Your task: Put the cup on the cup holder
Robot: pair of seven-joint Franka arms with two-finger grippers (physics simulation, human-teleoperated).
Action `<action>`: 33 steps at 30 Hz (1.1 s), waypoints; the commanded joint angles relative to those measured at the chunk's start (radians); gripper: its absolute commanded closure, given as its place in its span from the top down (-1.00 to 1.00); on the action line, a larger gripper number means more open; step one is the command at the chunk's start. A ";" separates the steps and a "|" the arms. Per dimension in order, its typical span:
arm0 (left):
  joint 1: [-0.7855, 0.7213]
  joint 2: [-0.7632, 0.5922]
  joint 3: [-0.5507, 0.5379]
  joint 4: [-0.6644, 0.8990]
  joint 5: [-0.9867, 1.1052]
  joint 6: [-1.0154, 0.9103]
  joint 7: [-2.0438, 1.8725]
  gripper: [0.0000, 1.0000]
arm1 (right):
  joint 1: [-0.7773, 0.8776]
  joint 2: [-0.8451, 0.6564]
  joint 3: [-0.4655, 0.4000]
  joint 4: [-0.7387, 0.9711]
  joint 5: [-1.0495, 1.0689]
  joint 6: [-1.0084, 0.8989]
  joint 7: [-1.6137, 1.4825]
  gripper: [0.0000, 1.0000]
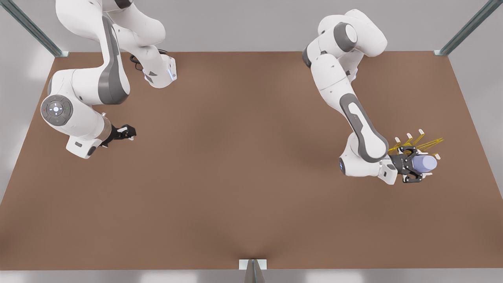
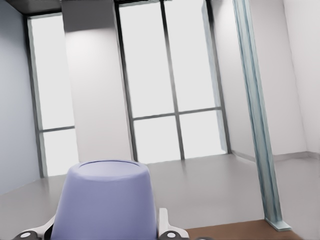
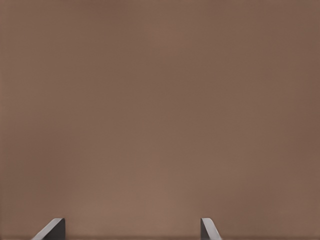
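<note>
The lavender-blue cup (image 1: 427,163) is held above the table at the front view's right, with my left gripper (image 1: 415,168) shut on it. It lies tilted on its side, its narrow end pointing away from the wrist, just in front of the yellow wire cup holder (image 1: 426,142) with white-tipped prongs. Whether cup and prongs touch I cannot tell. In the left wrist view the cup (image 2: 105,200) sits between the fingers (image 2: 167,229). My right gripper (image 1: 131,133) waits open at the front view's left, and its wrist view has its fingertips (image 3: 209,228) wide apart over bare table.
The brown table (image 1: 243,165) spreads wide between the two arms. Metal frame posts (image 1: 442,52) stand at its far corners and another post (image 1: 252,265) at the middle of the near edge. The holder sits close to the table's edge at the front view's right.
</note>
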 commanded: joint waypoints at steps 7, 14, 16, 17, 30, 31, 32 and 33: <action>0.044 0.034 -0.011 -0.039 0.074 0.154 0.095 0.72 | 0.001 0.008 0.000 0.002 0.002 0.004 0.006 1.00; 0.050 0.024 -0.041 -0.089 0.074 0.153 0.029 0.73 | 0.001 0.017 0.000 0.002 0.003 0.005 0.004 1.00; 0.053 0.024 -0.049 -0.089 0.074 0.153 0.012 0.73 | 0.001 0.020 0.000 0.000 0.003 0.013 0.006 1.00; 0.062 0.024 -0.061 -0.088 0.074 0.153 0.012 0.73 | 0.001 0.023 0.000 0.000 0.003 0.013 0.004 1.00; -0.208 -0.281 0.132 0.375 -0.750 -0.600 0.792 0.84 | 0.003 0.029 0.000 0.005 0.003 0.021 0.004 1.00; -0.151 -0.281 0.183 0.532 -0.958 -0.758 0.973 0.86 | 0.001 0.029 0.000 0.005 0.003 0.021 0.002 1.00; -0.113 -0.282 0.178 0.590 -1.095 -0.835 1.053 1.00 | 0.003 0.029 0.000 0.005 0.003 0.022 0.002 1.00; -0.116 -0.282 0.169 0.599 -1.156 -0.841 1.221 1.00 | 0.003 0.031 0.000 0.005 0.003 0.022 0.004 1.00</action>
